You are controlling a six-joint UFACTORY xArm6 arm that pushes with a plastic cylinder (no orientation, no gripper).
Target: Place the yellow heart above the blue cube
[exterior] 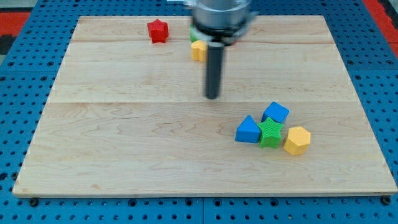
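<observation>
Four blocks sit bunched at the right of the wooden board (pixel 124 155), on its near half: a blue cube (pixel 275 112) farthest back, a blue triangular block (pixel 247 130) to its left, a green star (pixel 270 133) touching both, and a yellow hexagonal block (pixel 297 140) nearest and rightmost. My tip (pixel 212 96) rests on bare wood near the board's middle, well apart from that cluster and touching no block; the rod has no fingers to open or close, and it holds nothing. Far back, the yellow heart (pixel 198 51) shows only partly beside the rod, so which way it points cannot be told. A sliver of green block (pixel 194 38) peeks just behind it. A red star (pixel 158 30) stands farther left.
</observation>
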